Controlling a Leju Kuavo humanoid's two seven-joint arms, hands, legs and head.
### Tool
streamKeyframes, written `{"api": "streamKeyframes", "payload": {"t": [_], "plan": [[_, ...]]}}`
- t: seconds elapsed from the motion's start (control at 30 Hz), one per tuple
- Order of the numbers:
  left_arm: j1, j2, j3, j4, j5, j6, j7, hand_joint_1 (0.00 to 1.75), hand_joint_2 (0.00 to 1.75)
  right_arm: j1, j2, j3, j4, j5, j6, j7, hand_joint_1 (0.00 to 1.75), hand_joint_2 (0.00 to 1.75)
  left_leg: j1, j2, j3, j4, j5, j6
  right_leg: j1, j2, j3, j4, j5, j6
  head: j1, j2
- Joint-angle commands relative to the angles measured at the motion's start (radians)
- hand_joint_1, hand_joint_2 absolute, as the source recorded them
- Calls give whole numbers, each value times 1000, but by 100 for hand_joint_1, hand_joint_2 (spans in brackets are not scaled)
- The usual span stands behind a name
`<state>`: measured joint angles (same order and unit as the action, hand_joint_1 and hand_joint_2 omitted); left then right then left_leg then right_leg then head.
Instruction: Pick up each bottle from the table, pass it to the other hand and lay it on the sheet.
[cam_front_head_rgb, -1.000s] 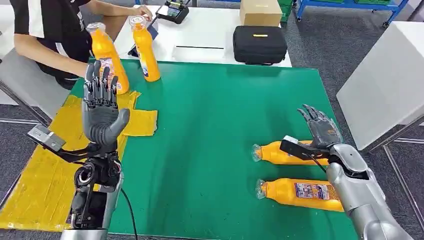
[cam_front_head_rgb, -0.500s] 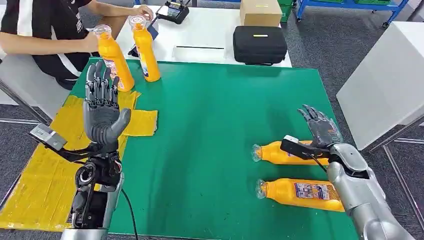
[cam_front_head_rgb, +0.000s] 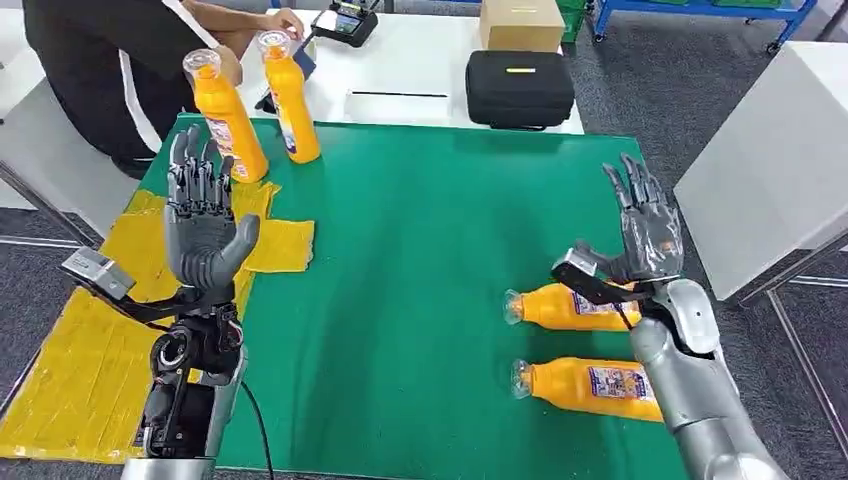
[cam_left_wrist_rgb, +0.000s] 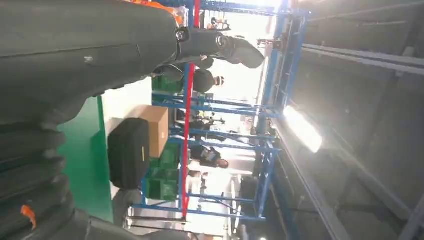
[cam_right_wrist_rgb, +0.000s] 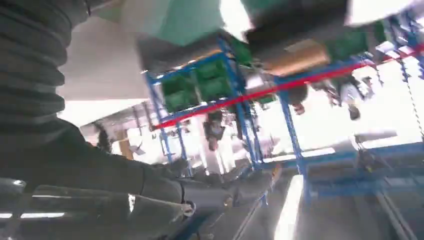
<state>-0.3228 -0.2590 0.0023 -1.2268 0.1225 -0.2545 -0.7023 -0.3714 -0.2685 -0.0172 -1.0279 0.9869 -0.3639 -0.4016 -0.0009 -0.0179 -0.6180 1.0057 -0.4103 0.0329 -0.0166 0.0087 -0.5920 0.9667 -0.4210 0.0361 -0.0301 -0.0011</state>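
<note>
1. Fingers of the left hand (cam_front_head_rgb: 203, 225) point up, slightly apart, palm bare, raised above the yellow sheet (cam_front_head_rgb: 70, 370).
2. Behind it, a person (cam_front_head_rgb: 110, 60) holds one upright orange bottle (cam_front_head_rgb: 226, 118) at the sheet's far edge; a second upright bottle (cam_front_head_rgb: 290, 98) stands just beside it on the green mat (cam_front_head_rgb: 420, 240).
3. Two more bottles (cam_front_head_rgb: 565, 307) (cam_front_head_rgb: 590, 386) lie on the mat at the right.
4. Above them the right hand (cam_front_head_rgb: 648, 228) is raised, fingers spread, holding nothing.
</note>
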Motion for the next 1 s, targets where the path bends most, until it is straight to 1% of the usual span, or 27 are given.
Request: {"api": "streamKeyframes", "payload": {"t": [0.03, 0.07, 0.1, 0.13, 0.17, 0.27, 0.37, 0.47, 0.53, 0.6, 0.7, 0.73, 0.77, 0.8, 0.87, 0.9, 0.93, 0.97, 1.0], "plan": [[-47, 30, 34, 96, 36, -53, 4, 0, 175, 49, 43, 23, -168, 38, 116, 15, 0, 175, 0, 3, 7, -1, -3, -2, 0, 1, 7, -1, -3, -2, 0, 0], [-48, 31, 40, 94, 33, -56, 4, 0, 175, 57, 36, 39, -156, 49, 140, 13, 0, 175, 0, 3, 4, -1, -2, -1, 0, 1, 4, -1, -1, -1, 0, 0], [-51, 32, 43, 99, 35, -61, 4, 0, 175, 66, 27, 53, -149, 65, 160, 14, 0, 175, 0, 3, 5, -1, -2, -2, 0, 1, 5, -1, -1, -2, 0, 0], [-56, 33, 46, 107, 43, -75, 4, 0, 175, 78, 20, 64, -148, 77, 181, 19, 0, 175, 0, 2, 3, -1, -1, -1, 0, 1, 3, -1, -1, -1, 0, 0], [-58, 33, 52, 108, 32, -76, 4, 0, 175, 94, 12, 75, -146, 88, 206, 21, 0, 175, 0, 2, 5, -1, -2, -2, 0, 0, 6, -1, -1, -2, 0, 0], [-64, 35, 57, 122, 35, -81, 4, 0, 175, 118, 3, 83, -141, 95, 237, 25, 0, 175, -1, 0, 2, -1, -1, -1, 0, -1, 3, -1, -1, -2, 0, 0], [-71, 38, 59, 143, 35, -85, 4, 0, 175, 126, -22, 90, -115, 113, 305, 51, 0, 175, -1, 1, 4, -1, -2, -2, -1, -1, 5, -1, -2, -2, 0, 0], [-76, 37, 60, 160, 41, -91, 4, 0, 175, 139, -51, 73, -84, 113, 352, 75, 0, 175, -1, 0, 3, -1, -1, -2, -1, -1, 3, -1, -1, -1, 0, 0], [-77, 37, 60, 165, 42, -92, 4, 0, 175, 147, -62, 62, -77, 111, 358, 77, 0, 175, -1, 0, 6, -1, -2, -3, 0, -3, 7, -1, -3, -3, 0, 0], [-77, 37, 60, 165, 42, -92, 4, 0, 175, 149, -67, 59, -75, 112, 357, 77, 0, 175, -1, -1, 3, -1, -1, -2, 0, -2, 4, -2, -1, -1, 0, 0], [-77, 38, 60, 171, 44, -91, 4, 0, 175, 146, -69, 49, -64, 108, 374, 85, 0, 175, -1, 1, 4, -1, -2, -2, -1, 0, 5, -1, -2, -2, 0, 0], [-76, 40, 60, 175, 46, -92, 4, 0, 175, 139, -72, 43, -48, 108, 377, 88, 0, 175, -1, 1, 2, -1, -1, -1, -1, 0, 3, -1, -1, -1, 0, 0], [-76, 42, 59, 176, 46, -91, 4, 0, 175, 133, -73, 40, -35, 107, 379, 89, 0, 175, -1, 2, 5, -1, -2, -2, -1, 0, 5, -1, -1, -2, 0, 0], [-76, 42, 59, 176, 46, -91, 4, 0, 175, 133, -73, 40, -35, 107, 379, 89, 0, 175, -1, 1, 2, -1, -1, -1, -1, 0, 3, -1, -1, -1, 0, 0], [-76, 44, 59, 176, 46, -89, 4, 0, 175, 110, -71, 32, 13, 122, 369, 103, 0, 175, -1, 2, 5, -1, -2, -2, 0, 0, 5, -1, -2, -2, 0, 0], [-76, 45, 60, 178, 46, -88, 4, 0, 175, 95, -68, 31, 42, 142, 356, 119, 0, 175, -1, 1, 4, -1, -2, -2, 0, 0, 4, -2, -1, -2, 0, 0], [-76, 45, 61, 179, 46, -87, 4, 0, 175, 89, -68, 30, 52, 146, 355, 122, 0, 175, -1, 3, 5, -1, -2, -2, 0, 0, 5, -1, -1, -2, 0, 0], [-76, 45, 60, 179, 44, -81, 4, 0, 175, 76, -67, 25, 75, 147, 350, 122, 0, 175, -1, 2, 2, -1, -1, -1, -1, 1, 2, -1, 0, -1, 0, 0], [-75, 44, 62, 182, 45, -82, 4, 0, 175, 61, -71, 23, 100, 148, 352, 121, 0, 175, -1, 4, 5, -1, -2, -2, 0, 2, 5, -2, -1, -2, 0, 0]]}}
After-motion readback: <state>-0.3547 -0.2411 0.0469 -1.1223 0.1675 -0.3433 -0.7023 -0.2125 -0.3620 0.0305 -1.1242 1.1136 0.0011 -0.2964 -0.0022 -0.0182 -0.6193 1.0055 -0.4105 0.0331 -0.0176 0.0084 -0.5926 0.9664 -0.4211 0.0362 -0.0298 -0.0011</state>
